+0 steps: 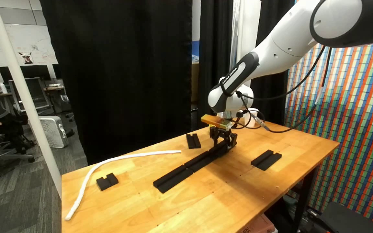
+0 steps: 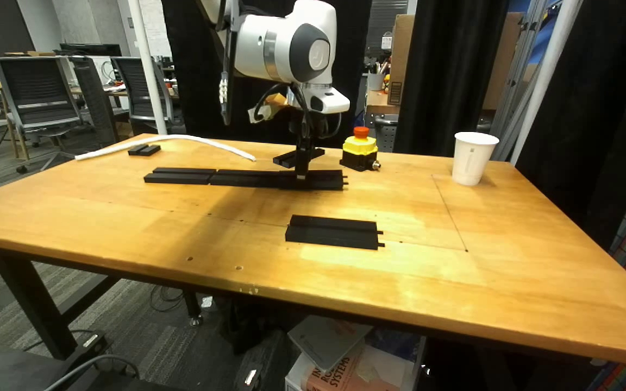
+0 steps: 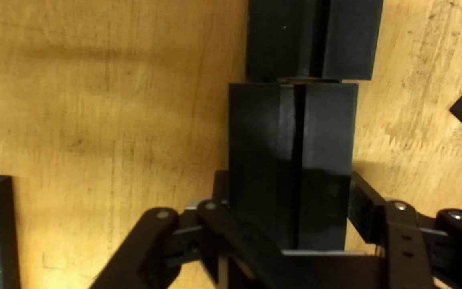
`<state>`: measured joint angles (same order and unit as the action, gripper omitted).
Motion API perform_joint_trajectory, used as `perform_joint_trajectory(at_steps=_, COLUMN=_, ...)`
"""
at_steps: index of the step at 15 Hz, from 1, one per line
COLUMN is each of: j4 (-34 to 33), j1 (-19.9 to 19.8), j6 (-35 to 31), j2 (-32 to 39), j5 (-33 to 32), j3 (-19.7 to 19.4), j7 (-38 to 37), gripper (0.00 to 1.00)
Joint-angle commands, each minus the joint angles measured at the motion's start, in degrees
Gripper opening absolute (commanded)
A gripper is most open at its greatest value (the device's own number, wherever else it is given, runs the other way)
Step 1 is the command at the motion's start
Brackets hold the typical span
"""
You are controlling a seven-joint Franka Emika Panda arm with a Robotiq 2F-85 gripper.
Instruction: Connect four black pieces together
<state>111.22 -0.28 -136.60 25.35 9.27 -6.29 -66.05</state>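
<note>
In an exterior view, three black pieces (image 1: 201, 161) form a row, the gripper (image 1: 222, 146) clamped across its end piece (image 1: 220, 151). The fourth piece (image 1: 266, 160) lies apart, beside the row. In an exterior view, a red-topped button box (image 2: 360, 149) stands unobscured behind the row. The wrist view alone clearly shows the end piece offset sideways from its neighbour (image 3: 313, 40), a narrow gap between.

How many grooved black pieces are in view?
6: first bar and second bar end to end, third bar in the claw at that row's end, fourth bar loose, a slanting piece near the emergency stop, a short block near the white cable. None seems hidden.
</note>
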Motion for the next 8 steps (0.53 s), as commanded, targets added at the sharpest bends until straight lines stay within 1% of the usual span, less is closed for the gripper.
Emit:
perform_joint_trajectory(at_steps=1, j4=-2.29, j1=-0.44, j6=0.72, j2=0.83, j5=1.95, j3=0.70, j7=1.26, gripper=0.45)
perform_joint_trajectory(at_steps=8, j4=-2.42, j1=-0.46, j6=0.40, j2=1.19, j5=3.57, j3=1.20, j7=0.98, gripper=0.45)
